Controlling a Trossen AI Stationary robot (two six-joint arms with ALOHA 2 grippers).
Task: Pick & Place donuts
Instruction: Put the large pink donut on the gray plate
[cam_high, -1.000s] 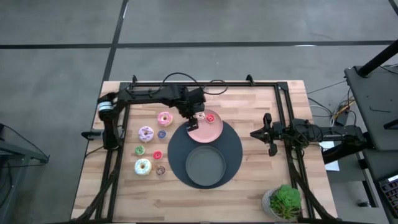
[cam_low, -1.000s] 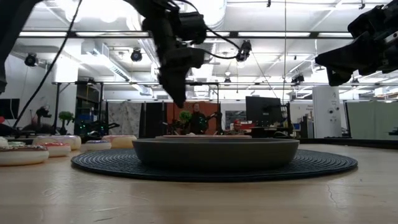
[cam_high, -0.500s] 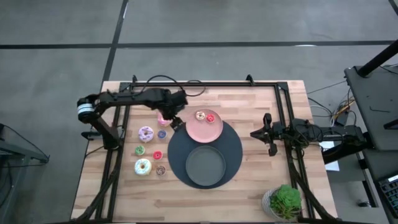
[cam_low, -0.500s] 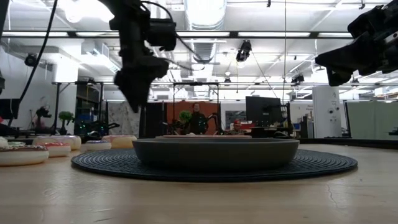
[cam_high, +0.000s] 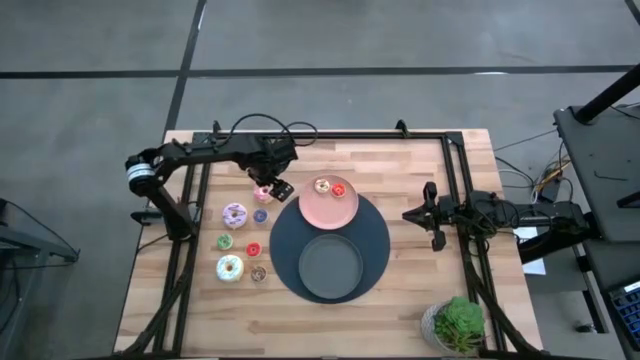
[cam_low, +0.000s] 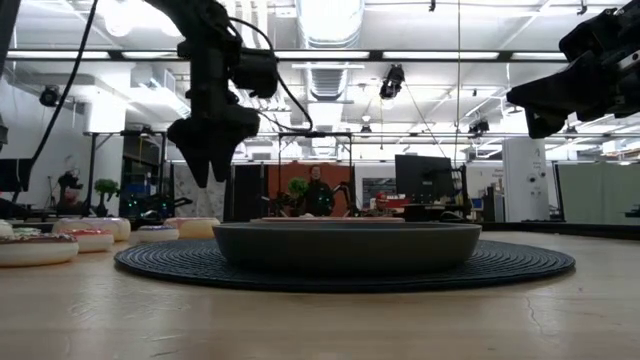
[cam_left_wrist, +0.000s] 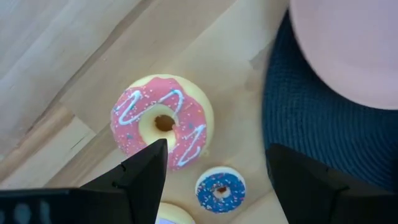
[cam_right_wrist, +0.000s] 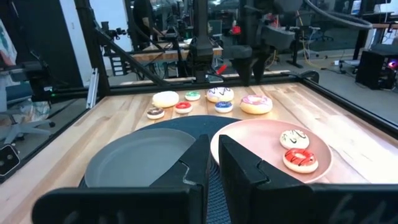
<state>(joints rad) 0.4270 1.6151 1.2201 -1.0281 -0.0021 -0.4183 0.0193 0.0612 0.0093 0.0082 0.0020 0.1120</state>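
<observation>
The left gripper (cam_high: 268, 187) hangs with its fingers spread and empty just above the pink donut (cam_left_wrist: 163, 121), which lies on the wooden table (cam_high: 420, 290) beside the pink plate (cam_high: 330, 208). The right gripper (cam_high: 431, 215) waits at the table's right side, fingers pressed together.

Light: even, from bright ceiling lamps (cam_low: 322, 18) behind my arms.
Glare: lamps bloom white.
Shadows: faint on the table (cam_high: 400, 310).
Focus: my left fingers (cam_left_wrist: 140, 177) blurred; pink donut (cam_left_wrist: 163, 121) sharp.
</observation>
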